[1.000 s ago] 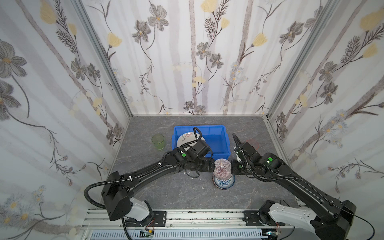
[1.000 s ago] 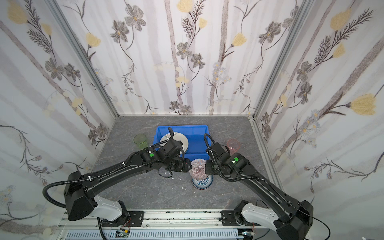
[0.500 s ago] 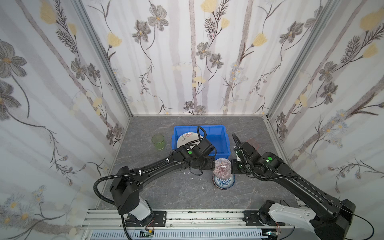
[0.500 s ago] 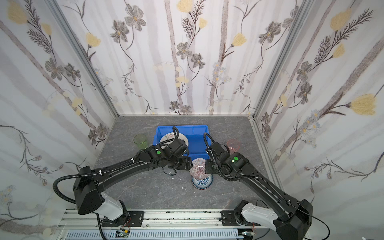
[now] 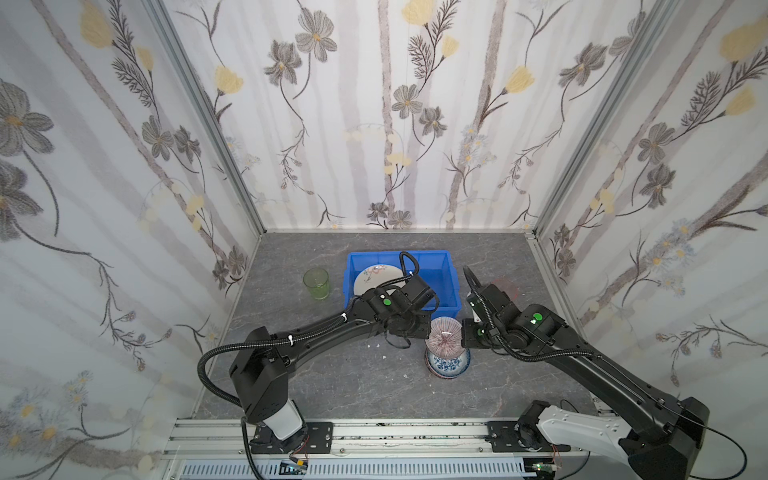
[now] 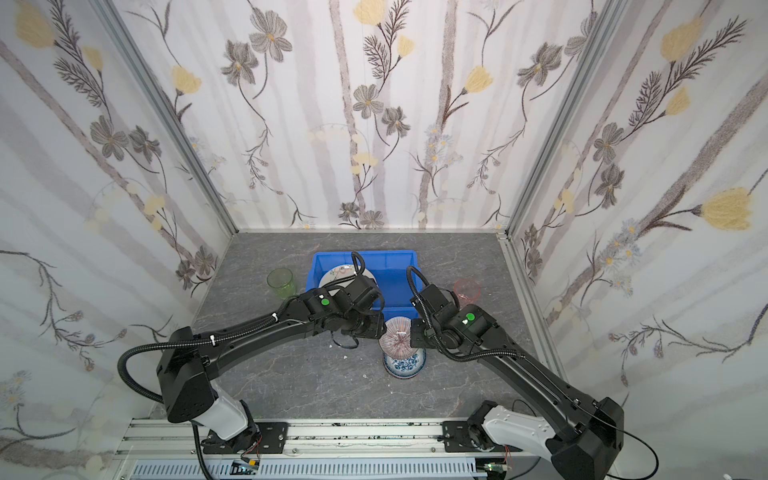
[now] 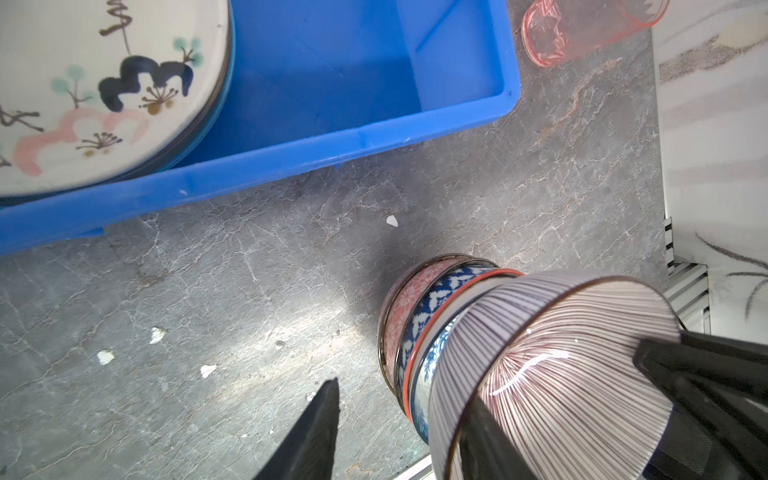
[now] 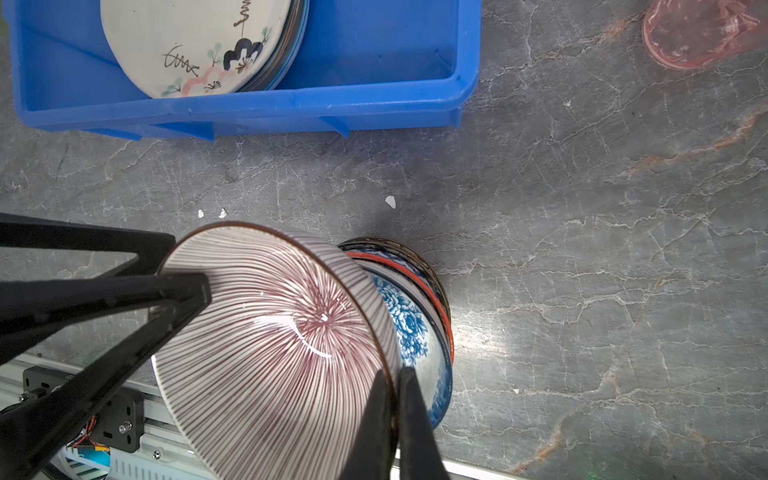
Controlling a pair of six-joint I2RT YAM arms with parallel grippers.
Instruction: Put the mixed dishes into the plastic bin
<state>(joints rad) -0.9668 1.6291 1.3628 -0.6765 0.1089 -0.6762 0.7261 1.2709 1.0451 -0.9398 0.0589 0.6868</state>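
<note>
Angled inward: left arm (image 5: 316, 328), right arm (image 5: 582, 361); left tool (image 7: 403, 390) seemingly half-open, right tool (image 8: 395, 374) pinched shut.

Tilted striped bowl (image 5: 444, 332) over bowl stack (image 5: 448, 365)

Left hand (image 7: 403, 390) straddles the striped bowl (image 7: 582, 353) rim: one finger inside, the other out over bare counter (image 7: 249, 291), clear of the wall. Bowl hangs tilted above the bowl stack (image 7: 415, 316). Right hand (image 7: 642, 355) on its far rim. Painted plate (image 7: 104, 83) in blue bin (image 7: 291, 158); pink tumbler (image 7: 582, 29) near the bin corner.
</note>
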